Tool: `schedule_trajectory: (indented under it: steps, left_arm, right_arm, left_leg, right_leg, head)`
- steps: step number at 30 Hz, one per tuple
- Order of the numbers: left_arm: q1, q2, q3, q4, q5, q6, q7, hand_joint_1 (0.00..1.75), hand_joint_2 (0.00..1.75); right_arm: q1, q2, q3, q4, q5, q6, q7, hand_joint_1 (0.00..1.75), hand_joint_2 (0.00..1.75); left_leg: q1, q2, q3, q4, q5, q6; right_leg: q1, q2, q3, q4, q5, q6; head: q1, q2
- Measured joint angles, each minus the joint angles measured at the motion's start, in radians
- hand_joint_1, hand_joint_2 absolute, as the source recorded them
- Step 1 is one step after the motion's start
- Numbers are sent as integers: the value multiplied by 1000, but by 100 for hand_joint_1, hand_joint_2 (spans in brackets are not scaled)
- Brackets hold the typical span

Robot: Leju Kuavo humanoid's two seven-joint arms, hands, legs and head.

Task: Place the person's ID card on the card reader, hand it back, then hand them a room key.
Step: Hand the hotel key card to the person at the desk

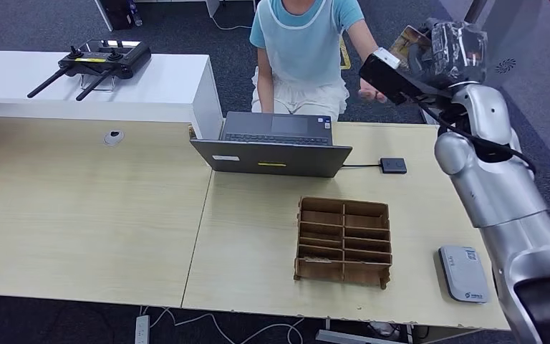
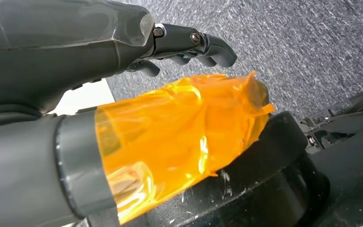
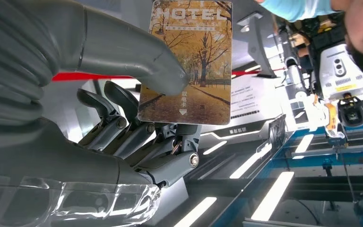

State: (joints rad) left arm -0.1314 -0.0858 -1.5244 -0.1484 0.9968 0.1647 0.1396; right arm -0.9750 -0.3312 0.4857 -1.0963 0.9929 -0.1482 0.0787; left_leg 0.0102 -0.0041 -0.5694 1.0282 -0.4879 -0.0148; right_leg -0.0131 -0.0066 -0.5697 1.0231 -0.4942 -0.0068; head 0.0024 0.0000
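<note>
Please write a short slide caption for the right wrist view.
The right hand pinches a hotel room key card printed with autumn trees, near the seated person.

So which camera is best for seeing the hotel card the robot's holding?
The right wrist view: the hotel room key card is close up there, pinched by the right hand, with its HOTEL lettering and autumn trees clear. The head view shows the card small and partly covered by that hand. The left wrist view looks elsewhere.

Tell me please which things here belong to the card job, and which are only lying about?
Belong to the job:
right hand
hotel key card
card reader
person's open hand

Lying about:
laptop
wooden divider tray
black controller
</note>
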Motion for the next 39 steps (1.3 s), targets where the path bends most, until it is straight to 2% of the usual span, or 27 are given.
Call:
schedule_trajectory:
  steps: [3, 14, 18, 38, 39]
  left_arm:
    - [0, 0, 0, 0, -12, 0, 3, 0, 0]
    - [-1, 1, 0, 0, -21, -2, 3, 0, 0]
    - [-1, 1, 0, 0, -24, -4, 3, 0, 0]
    - [-1, 4, 0, 0, -24, -8, 3, 0, 0]
    - [-1, 4, 0, 0, -24, -8, 3, 0, 0]
  right_arm:
    - [-20, 20, 36, 58, 41, 1, 7, 175, 175]
    - [-51, 86, 85, 171, 53, 4, 14, 175, 175]
    - [-56, 100, 99, 194, 76, 5, 14, 150, 175]
    - [-57, 119, 134, 237, 81, 2, 14, 147, 175]
    - [-57, 120, 134, 238, 81, 2, 14, 122, 175]
  left_leg:
    - [0, 0, 0, 0, 0, 0]
    - [0, 0, 0, 0, 0, 0]
    - [0, 0, 0, 0, 0, 0]
    - [0, 0, 0, 0, 0, 0]
    - [0, 0, 0, 0, 0, 0]
  right_leg:
    - [0, 0, 0, 0, 0, 0]
    - [0, 0, 0, 0, 0, 0]
    - [0, 0, 0, 0, 0, 0]
    - [0, 0, 0, 0, 0, 0]
    - [0, 0, 0, 0, 0, 0]
  head:
    - [0, 0]
    - [0, 0]
    - [0, 0]
    - [0, 0]
    - [0, 0]
